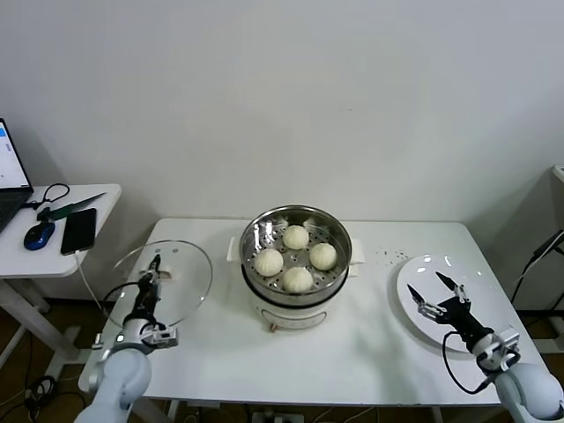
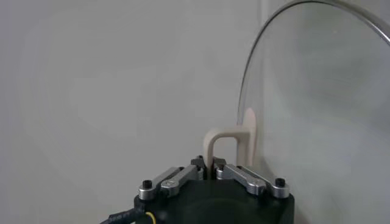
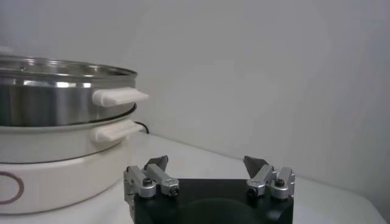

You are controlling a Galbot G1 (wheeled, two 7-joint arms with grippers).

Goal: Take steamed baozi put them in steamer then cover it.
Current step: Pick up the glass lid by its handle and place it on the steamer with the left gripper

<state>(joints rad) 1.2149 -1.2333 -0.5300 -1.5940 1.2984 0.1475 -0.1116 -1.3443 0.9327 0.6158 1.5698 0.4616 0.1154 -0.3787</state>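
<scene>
White table (image 1: 370, 326) holding steamer (image 1: 297, 300), four baozi (image 1: 297, 237) sitting inside. Left gripper (image 1: 154, 262) pinching cover (image 1: 176, 282) handle. Right gripper (image 1: 438, 293) hanging spread wide over plate (image 1: 414, 286).

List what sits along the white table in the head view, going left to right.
Left pincer shut on the cover → steamer holding four steamed baozi → plate → open right pincer over it.

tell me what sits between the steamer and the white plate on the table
Only bare white table lies between the steamer and the plate, apart from a few dark specks; the head view shows it.
</scene>
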